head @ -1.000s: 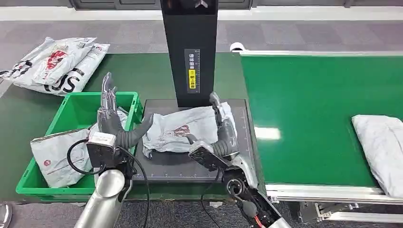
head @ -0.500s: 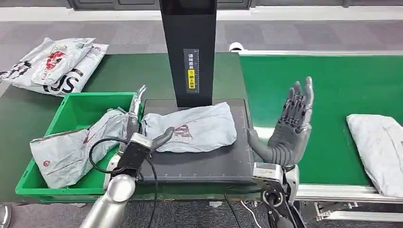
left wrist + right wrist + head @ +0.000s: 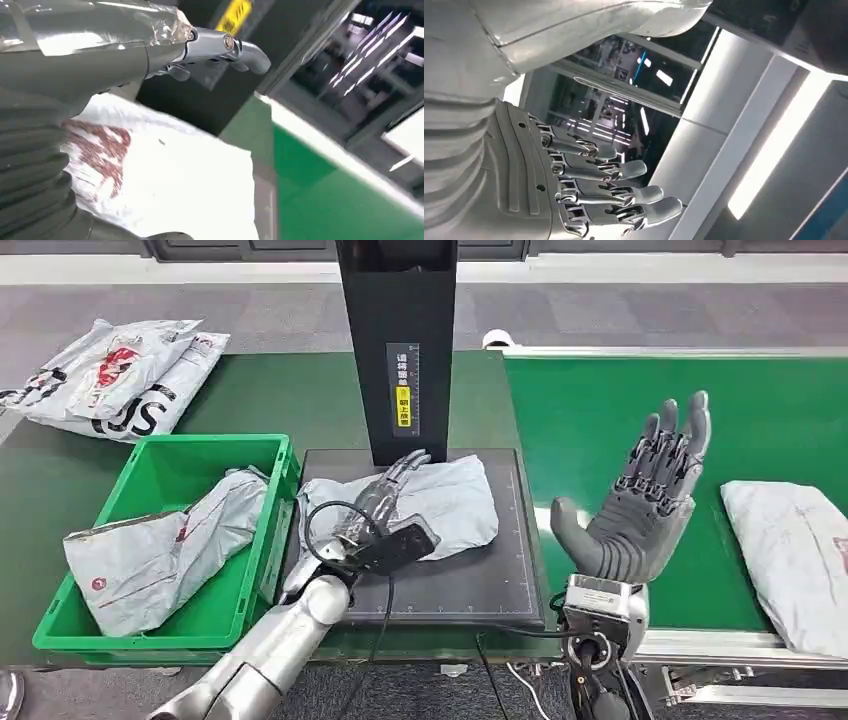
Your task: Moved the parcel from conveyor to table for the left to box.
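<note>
Landmark: black scale pad [image 3: 470,585], w/ black post [image 3: 398,350] rising from its far edge.

Parcel [image 3: 450,505] – grey poly bag, red print – lies flat on the pad, toward the far-left part, just in front of the post. In left wrist view the same parcel [image 3: 175,190] shows white w/ red marking right under my fingers.

My left hand [image 3: 385,502] lies over the parcel's left half, fingers stretched out flat toward the post, still moving just above the bag; not closed round it, nothing gripped.

My right hand [image 3: 640,505] is up in the air to the right of the pad, over the green conveyor [image 3: 700,410], palm facing in, fingers spread, holding nothing. Right wrist view: fingers [image 3: 624,192] extended, apart.

Left of pad: green bin [image 3: 170,465] touching its edge, 1 grey parcel in bin [image 3: 165,550]. Far left beyond bin: stack of bags [image 3: 110,375]. Right of pad, on conveyor: another grey bag [image 3: 790,560], well apart.
</note>
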Tool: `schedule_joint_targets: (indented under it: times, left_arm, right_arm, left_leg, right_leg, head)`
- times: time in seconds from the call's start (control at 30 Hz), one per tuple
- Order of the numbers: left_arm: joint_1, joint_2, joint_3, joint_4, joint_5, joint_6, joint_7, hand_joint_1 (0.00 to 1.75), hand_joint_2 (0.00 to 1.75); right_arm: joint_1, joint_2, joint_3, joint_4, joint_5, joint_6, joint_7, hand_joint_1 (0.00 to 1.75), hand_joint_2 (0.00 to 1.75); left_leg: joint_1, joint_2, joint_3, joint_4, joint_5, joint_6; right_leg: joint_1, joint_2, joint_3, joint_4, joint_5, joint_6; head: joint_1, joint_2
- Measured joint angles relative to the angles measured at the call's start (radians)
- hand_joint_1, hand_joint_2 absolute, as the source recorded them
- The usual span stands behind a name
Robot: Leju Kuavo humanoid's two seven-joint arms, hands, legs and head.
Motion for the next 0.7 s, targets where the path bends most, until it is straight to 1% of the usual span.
schedule_joint_targets:
  times: [0.13,0.3,0.53,0.7]
  left_arm:
    - [-0.073,-0.028,0.0,0.145,0.001,0.0,0.03,0.0,1.75]
    - [-0.121,-0.046,-0.001,0.242,-0.004,0.002,0.055,0.0,1.75]
    - [-0.17,-0.05,-0.002,0.352,-0.07,0.033,0.171,0.0,1.75]
    - [-0.185,-0.045,-0.003,0.397,-0.103,0.04,0.212,0.0,1.75]
  right_arm:
    - [-0.019,0.0,0.0,0.0,-0.008,0.0,0.01,0.0,1.75]
    - [-0.034,0.001,0.0,0.002,-0.008,0.0,0.018,0.0,1.75]
    - [-0.051,0.008,0.0,0.002,-0.009,0.0,0.018,0.0,1.75]
    - [-0.051,0.008,0.0,0.002,-0.023,0.0,0.014,0.0,1.75]
  left_leg:
    - [0.0,0.0,0.0,0.0,0.0,0.0]
    - [0.0,0.0,0.0,0.0,0.0,0.0]
    - [0.0,0.0,0.0,0.0,0.0,0.0]
    - [0.0,0.0,0.0,0.0,0.0,0.0]
  right_leg:
    - [0.0,0.0,0.0,0.0,0.0,0.0]
    - [0.0,0.0,0.0,0.0,0.0,0.0]
    - [0.0,0.0,0.0,0.0,0.0,0.0]
    - [0.0,0.0,0.0,0.0,0.0,0.0]
  head:
    - [0.0,0.0]
    - [0.0,0.0]
    - [0.0,0.0]
    - [0.0,0.0]
